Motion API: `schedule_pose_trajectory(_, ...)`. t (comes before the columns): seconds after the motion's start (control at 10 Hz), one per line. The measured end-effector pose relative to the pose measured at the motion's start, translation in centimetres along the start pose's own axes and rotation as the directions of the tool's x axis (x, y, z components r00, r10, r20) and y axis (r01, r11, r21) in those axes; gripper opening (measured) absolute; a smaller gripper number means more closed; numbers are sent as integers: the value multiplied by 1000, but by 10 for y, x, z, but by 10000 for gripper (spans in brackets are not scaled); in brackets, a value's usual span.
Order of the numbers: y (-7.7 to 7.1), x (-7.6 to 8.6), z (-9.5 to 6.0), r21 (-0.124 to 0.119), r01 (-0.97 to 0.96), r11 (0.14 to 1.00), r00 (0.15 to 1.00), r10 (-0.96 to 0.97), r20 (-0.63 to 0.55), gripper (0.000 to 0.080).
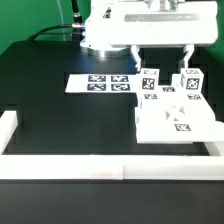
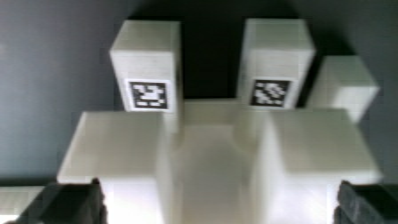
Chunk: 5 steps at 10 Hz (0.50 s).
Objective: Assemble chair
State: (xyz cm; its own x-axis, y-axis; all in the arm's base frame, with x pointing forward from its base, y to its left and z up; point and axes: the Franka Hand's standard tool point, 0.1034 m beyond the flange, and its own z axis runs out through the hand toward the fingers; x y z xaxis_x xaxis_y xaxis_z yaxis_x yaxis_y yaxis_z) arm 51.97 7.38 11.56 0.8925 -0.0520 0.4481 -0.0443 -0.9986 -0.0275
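A black worktop (image 1: 60, 110) carries the marker board (image 1: 100, 83), lying flat with its square tags facing up. Long white border rails (image 1: 70, 165) edge the near side, one more (image 1: 8, 128) at the exterior view's left.

White tagged chair parts (image 2: 214, 140), seemingly joined

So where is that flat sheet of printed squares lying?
The marker board lies flat on the black table, toward the exterior view's left of the white chair parts.
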Motion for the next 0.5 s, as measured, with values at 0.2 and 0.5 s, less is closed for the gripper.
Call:
schedule_pose_trajectory(0.2, -6, 6, -22, 36, -12, 999, 999, 11, 51, 649)
schedule_pose_trajectory(0.5, -11, 0, -23, 53, -18, 998, 991, 10, 133, 649)
